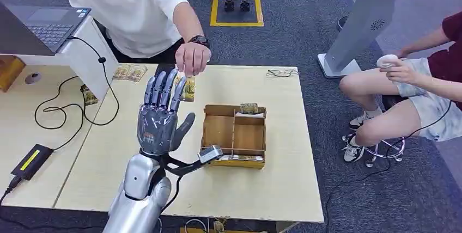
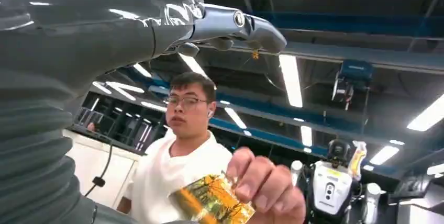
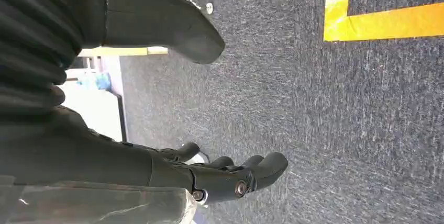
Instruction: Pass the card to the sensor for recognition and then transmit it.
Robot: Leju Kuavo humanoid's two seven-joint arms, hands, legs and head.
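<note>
The handover step: the left hand (image 1: 159, 117) is raised with fingers released and empty, while a person's hand (image 1: 192, 59) grips the card (image 2: 212, 205); withdrawing seems next.

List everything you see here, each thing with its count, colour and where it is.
card: one, yellow-green print, pinched in the person's hand by the left hand's fingertips
wooden box: one, brown, divided, on the table, cards along its edges
cards: a few, yellowish, table's far edge
laptop: one, grey, on a white stand at left
power brick: one, black with yellow label, left table
seated person: one, dark red top, at right
left hand: one, dark grey, raised, fingers spread
right hand: one, dark, hanging over grey carpet, holding nothing
</note>
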